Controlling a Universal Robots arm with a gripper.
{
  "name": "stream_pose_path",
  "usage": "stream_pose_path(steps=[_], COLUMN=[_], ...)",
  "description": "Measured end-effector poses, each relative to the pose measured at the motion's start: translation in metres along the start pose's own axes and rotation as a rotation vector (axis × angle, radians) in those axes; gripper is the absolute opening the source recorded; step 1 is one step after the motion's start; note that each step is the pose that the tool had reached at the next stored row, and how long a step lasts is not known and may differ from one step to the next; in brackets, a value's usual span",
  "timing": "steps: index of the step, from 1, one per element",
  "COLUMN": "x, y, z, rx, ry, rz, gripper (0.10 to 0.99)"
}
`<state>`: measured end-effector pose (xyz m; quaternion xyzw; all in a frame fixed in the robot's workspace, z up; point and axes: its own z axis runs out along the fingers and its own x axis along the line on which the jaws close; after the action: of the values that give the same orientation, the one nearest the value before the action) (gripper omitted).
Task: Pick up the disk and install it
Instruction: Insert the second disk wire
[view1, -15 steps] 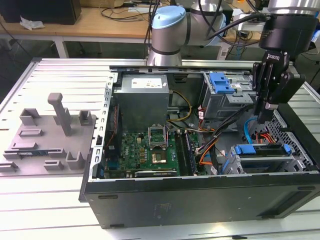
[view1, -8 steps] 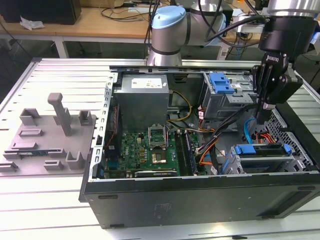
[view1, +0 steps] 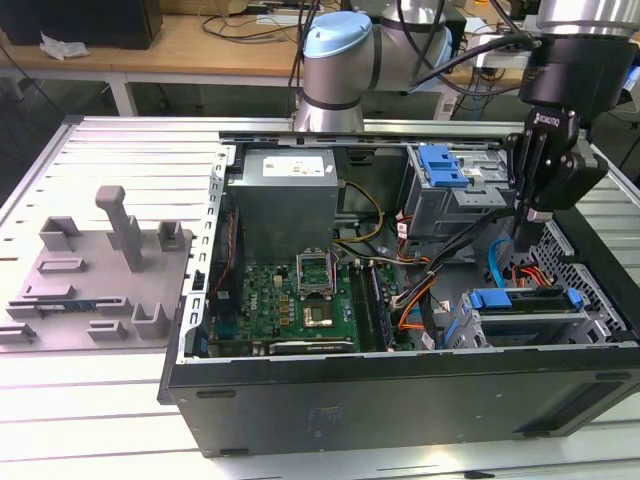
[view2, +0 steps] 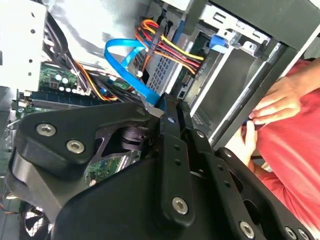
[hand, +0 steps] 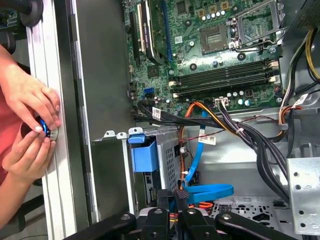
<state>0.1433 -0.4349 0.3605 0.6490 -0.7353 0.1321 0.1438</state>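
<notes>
Locate the disk (view1: 522, 299) in the exterior view, lying flat in the lower drive bay at the front corner of the open computer case (view1: 400, 385), on the exterior view's right. Note the blue carrier frame along its upper edge and the grey body beneath, level with the bay walls. Treat it as seated, or very nearly so; cannot confirm from these views whether fully latched or cabled.

Find the tool (view1: 527, 240) directly above the disk, pointing down, apart from it and not touching. Read its fingers as closed on something, probably the blue data cable, as also seen in the first wrist view (hand: 182, 192). Judge pick-up and carry as done and the placing as largely complete.

Observe the blue data cable (view1: 492, 268) looping just beside the tool tip and close over the bay, with its free run beneath the fingers in the first wrist view. Note the upper drive cage with its blue latch (view1: 445, 165) behind the tool, and the motherboard (view1: 300, 300) well apart toward the exterior view's left.

Outside the case wall, in the first wrist view, note a person's hands (hand: 30, 107) working a small blue round part on the worktop (view1: 100, 400) rail. Note the grey fixture tray (view1: 100, 290) on the exterior view's left, carrying no disk
</notes>
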Motion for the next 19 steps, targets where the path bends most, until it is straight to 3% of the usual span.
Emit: stream_pose_path(steps=[4, 6, 10, 15, 17, 18, 19], x=[0.0118, 0.0188, 0.0309, 0.0484, 0.0528, 0.0553, 0.0585], y=[-0.0015, -0.0025, -0.0041, -0.0064, -0.0070, -0.0074, -0.0078], z=[0.0050, 0.0079, 0.0129, 0.0203, 0.0223, 0.0234, 0.0249], rx=[-0.003, 0.000, 0.007, 0.009, 0.010, 0.011, 0.012], ry=[-0.0371, -0.0716, -0.1118, -0.1328, -0.1484, -0.1600, -0.1773], rz=[-0.001, 0.001, 0.004, 0.004, 0.005, 0.005, 0.005], gripper=[0.165, 0.165, 0.165, 0.165, 0.165, 0.165, 0.165])
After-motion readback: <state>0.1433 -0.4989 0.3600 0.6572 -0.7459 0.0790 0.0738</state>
